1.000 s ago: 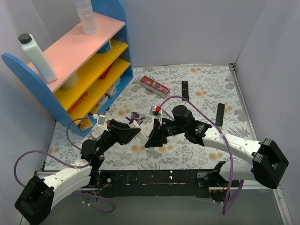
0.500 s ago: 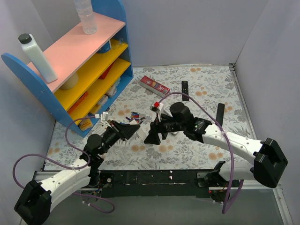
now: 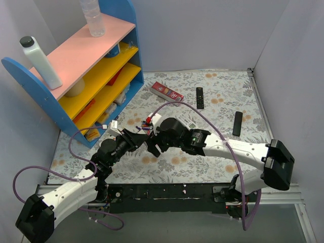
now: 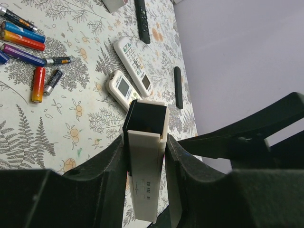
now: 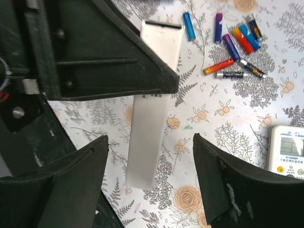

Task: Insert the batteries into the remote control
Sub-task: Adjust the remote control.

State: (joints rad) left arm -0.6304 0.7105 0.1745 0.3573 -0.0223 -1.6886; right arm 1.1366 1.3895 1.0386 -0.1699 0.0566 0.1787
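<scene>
My left gripper (image 4: 145, 140) is shut on the remote control (image 4: 144, 171), a slim white bar held above the table with its open dark end (image 4: 146, 116) pointing away. In the top view the left gripper (image 3: 134, 139) meets my right gripper (image 3: 152, 145) near the table's middle. In the right wrist view the remote control (image 5: 154, 114) hangs between the spread fingers of my open right gripper (image 5: 151, 138); I see no contact. The batteries (image 5: 232, 45), several red, blue and dark cells, lie loose on the floral mat, also in the left wrist view (image 4: 28, 47) and the top view (image 3: 147, 123).
Two wider white remotes (image 4: 132, 66) (image 4: 121, 90) lie beyond the held bar. Two black remotes (image 3: 199, 97) (image 3: 237, 123) and a red box (image 3: 167, 92) lie farther back. A blue shelf unit (image 3: 81, 71) stands at the back left.
My right arm has shifted a little left toward the left gripper and now slants down over the remote. My left gripper has drawn back a little, still holding the remote.
</scene>
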